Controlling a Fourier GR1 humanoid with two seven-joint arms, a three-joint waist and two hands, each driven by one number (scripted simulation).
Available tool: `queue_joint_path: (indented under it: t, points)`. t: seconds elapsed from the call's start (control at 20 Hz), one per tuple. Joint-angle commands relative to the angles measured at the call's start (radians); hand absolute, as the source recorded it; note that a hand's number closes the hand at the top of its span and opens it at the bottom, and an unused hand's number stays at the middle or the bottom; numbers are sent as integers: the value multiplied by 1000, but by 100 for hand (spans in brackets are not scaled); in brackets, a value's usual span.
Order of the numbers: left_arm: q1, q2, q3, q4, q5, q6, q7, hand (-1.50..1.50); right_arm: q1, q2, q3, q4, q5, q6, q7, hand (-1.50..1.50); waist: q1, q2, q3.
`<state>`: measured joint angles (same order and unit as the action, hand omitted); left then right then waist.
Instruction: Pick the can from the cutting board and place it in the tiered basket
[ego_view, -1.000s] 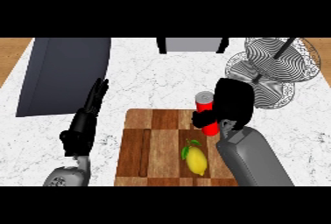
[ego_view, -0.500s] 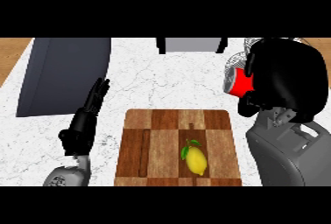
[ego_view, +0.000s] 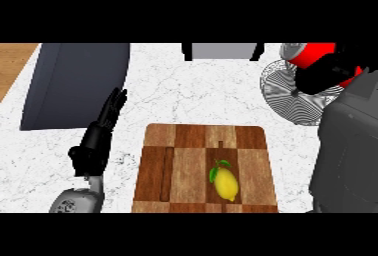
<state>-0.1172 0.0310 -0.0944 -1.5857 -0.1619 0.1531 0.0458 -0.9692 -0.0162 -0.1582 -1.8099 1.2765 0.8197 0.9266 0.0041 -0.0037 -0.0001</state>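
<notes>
Can (ego_view: 308, 53), red, is held clasped in the right hand (ego_view: 334, 75) above the tiered basket (ego_view: 289, 95); it should be lowered upright before release. Left hand (ego_view: 100, 137) rests open.

black left hand (ego_view: 94, 145) and right hand (ego_view: 332, 75), grey forearms (ego_view: 347, 150)

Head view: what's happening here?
The right hand is curled round the red can and holds it up at the upper right, over the wire basket. The can is off the cutting board, where only a lemon lies. The left hand rests open on the counter, left of the board. The can is not yet set in the basket.
</notes>
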Motion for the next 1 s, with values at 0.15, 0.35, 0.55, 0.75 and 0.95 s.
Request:
queue_joint_path:
  t: [0.15, 0.35, 0.55, 0.75, 0.95]
  points:
    - [-30, -2, 30, 5, -1, 19, 17, 0, -61, -83, -87, 208, 10, -123, -10, 150, 4, 6, 0]
    - [14, 0, 11, 3, 3, -5, -12, 0, -54, -146, -65, 280, 33, -161, -38, 150, 3, 5, 0]
    - [6, 2, 12, -33, -14, 10, 28, 0, -31, -228, -94, 389, 28, -233, -116, 150, 5, 5, 0]
    - [-24, 6, 23, -16, 11, -18, 28, 0, -31, -310, -96, 474, 21, -280, -197, 150, 2, 6, 0]
    - [-47, -24, 10, 36, -36, 32, 4, 0, -68, -352, -107, 612, 16, -316, -233, 150, 4, 6, 0]
